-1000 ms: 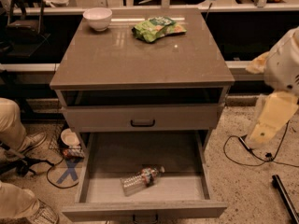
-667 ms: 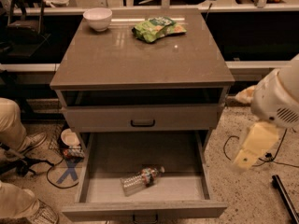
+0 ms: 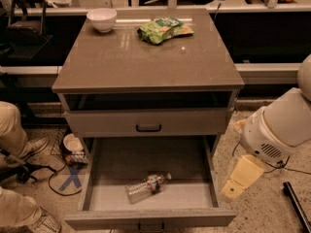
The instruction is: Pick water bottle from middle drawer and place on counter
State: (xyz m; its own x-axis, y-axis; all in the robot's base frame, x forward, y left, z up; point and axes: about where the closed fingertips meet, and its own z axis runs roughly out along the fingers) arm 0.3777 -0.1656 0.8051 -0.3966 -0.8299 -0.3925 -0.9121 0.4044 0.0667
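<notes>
The water bottle (image 3: pixel 147 187), clear and ribbed with a colourful label band, lies on its side on the pale floor of the open middle drawer (image 3: pixel 146 161), near its front wall. The grey-brown counter (image 3: pixel 146 62) tops the cabinet. My arm's white body (image 3: pixel 279 127) hangs to the right of the cabinet. My gripper (image 3: pixel 234 188), a pale yellowish end piece, points down just outside the drawer's right wall, apart from the bottle and holding nothing that I can see.
A white bowl (image 3: pixel 101 18) and a green snack bag (image 3: pixel 164 29) sit at the counter's back. A shut drawer front with a black loop handle (image 3: pixel 148 127) is above the open drawer. A person's legs (image 3: pixel 12 130), cables and a blue tape cross (image 3: pixel 73 177) are at left.
My arm has swung down and to the left, bringing the gripper from beside the cabinet's upper right to low beside the open drawer's right wall. The bottle has not moved.
</notes>
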